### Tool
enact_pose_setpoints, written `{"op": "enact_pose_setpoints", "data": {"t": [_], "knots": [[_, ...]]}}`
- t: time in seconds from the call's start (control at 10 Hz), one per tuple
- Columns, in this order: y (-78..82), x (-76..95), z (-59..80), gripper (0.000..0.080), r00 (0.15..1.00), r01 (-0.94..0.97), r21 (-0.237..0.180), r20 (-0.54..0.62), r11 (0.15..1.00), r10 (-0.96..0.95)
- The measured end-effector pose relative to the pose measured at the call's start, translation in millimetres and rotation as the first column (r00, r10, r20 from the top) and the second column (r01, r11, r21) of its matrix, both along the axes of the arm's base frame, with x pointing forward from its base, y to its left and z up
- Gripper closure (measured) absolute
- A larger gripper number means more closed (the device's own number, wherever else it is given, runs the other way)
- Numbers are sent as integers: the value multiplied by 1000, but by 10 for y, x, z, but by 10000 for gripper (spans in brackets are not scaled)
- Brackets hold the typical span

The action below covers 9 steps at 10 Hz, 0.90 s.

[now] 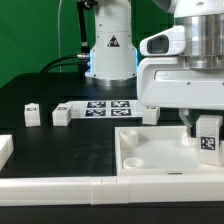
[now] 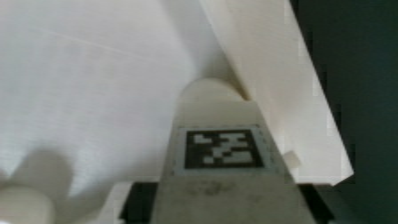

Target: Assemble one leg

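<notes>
The gripper (image 1: 206, 132) is closed on the leg (image 1: 208, 136) and holds it upright above the corner of the white panel (image 1: 150, 152) at the exterior view's right, probably so that its lower end meets a corner socket. In the wrist view the leg (image 2: 221, 140) stands close to the panel's raised rim (image 2: 267, 70). There is no readable writing, only black-and-white marker tags on the leg, on three loose legs (image 1: 32, 113) and on the marker board (image 1: 107, 105).

The arm is seen lowered over the desk's near corner on the exterior view's right, its wrist pointed straight down. The gripper (image 1: 207, 135) is held vertical, and its jaws are closed on the leg (image 1: 208, 133), which is gripped upright.
</notes>
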<state>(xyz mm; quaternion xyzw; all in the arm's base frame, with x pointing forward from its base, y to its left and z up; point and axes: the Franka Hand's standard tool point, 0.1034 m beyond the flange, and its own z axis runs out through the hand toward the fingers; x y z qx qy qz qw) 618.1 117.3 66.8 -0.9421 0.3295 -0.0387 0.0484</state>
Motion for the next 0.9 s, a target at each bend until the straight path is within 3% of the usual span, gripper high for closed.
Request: {"op": "enact_pose_setpoints", "data": {"t": [0.2, 0.5, 0.6, 0.7, 0.8, 0.9], "knots": [[43, -14, -4, 509, 960, 279, 17, -17, 960, -279], [35, -7, -7, 509, 920, 392, 45, -37, 919, -390], [37, -7, -6, 415, 924, 383, 45, -35, 923, -382], [40, -7, -5, 415, 940, 340, 41, -30, 940, -339], [54, -6, 3, 246, 956, 293, 39, -24, 955, -292], [42, -2, 6, 171, 982, 189, 30, -13, 981, -189]]}}
